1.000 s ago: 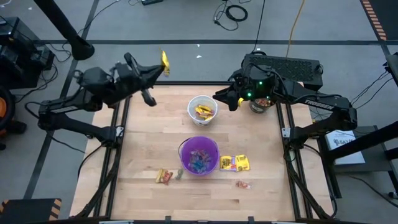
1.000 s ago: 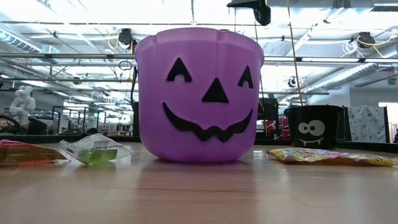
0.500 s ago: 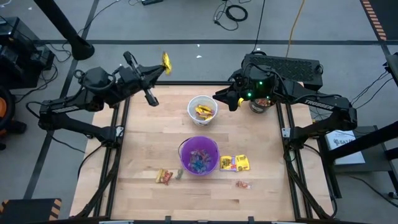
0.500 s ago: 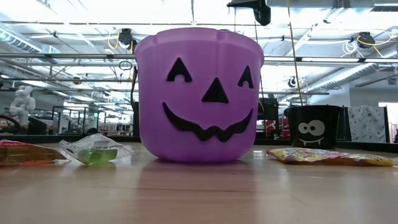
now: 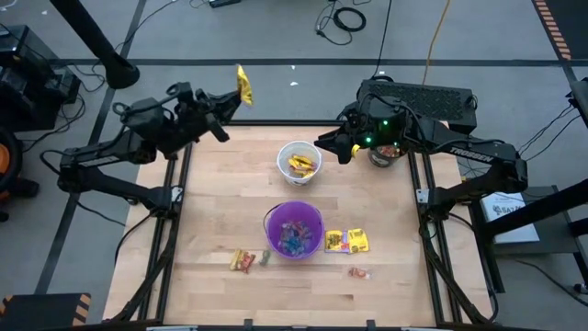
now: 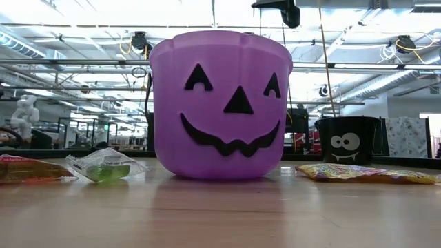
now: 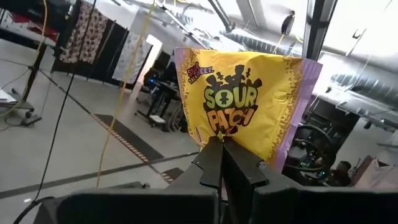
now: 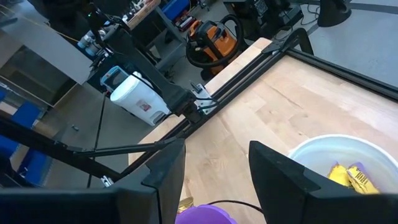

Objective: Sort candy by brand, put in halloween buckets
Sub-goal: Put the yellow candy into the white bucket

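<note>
Your left gripper (image 5: 237,92): fingers (image 7: 211,163) pinched tight on a yellow Sour Patch packet (image 7: 247,107), held aloft past the desk's (image 5: 211,216) far left corner; your right gripper (image 5: 323,142): fingers (image 8: 280,171) parted, holding nothing, beside the white bucket (image 5: 299,161); purple bucket (image 5: 295,230) at centre; black bucket (image 6: 346,140) far right; loose candy (image 5: 347,242) near the purple bucket.

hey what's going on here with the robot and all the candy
The robot is sorting candy into halloween buckets. The left gripper is shut on a yellow Sour Patch packet, held up past the table's far left edge. The right gripper waits open beside the white bucket, which holds yellow packets. The purple bucket holds pink and blue sweets. A few loose candies lie around it, and the black bucket stands at the far right.
</note>
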